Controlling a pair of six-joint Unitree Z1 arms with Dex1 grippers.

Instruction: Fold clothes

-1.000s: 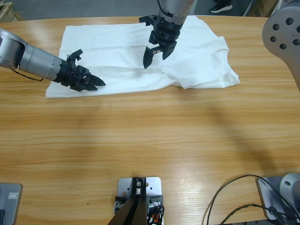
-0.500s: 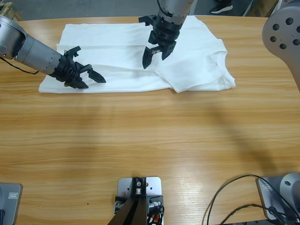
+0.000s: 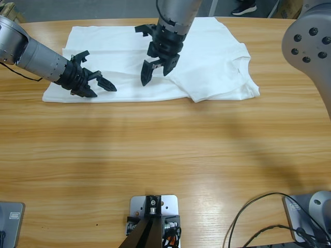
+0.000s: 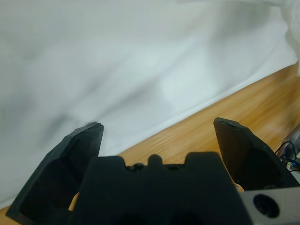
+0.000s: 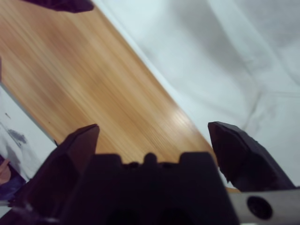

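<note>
While the white T-shirt (image 3: 217, 62) lies spread along the far side of the table (image 3: 165, 155), partly doubled over on itself, we keep both grippers low over its near hem. We judge that this readies them for the next fold. The left gripper (image 3: 103, 84) reaches in from the side edge with its jaws spread and nothing between them. The right gripper (image 3: 153, 70) comes down from the top, likewise parted and empty. The high view shows the whole garment. Our wrist views show cloth meeting bare wood just ahead of each gripper, and the right one catches a dark tip (image 5: 61, 3) at its upper corner.
</note>
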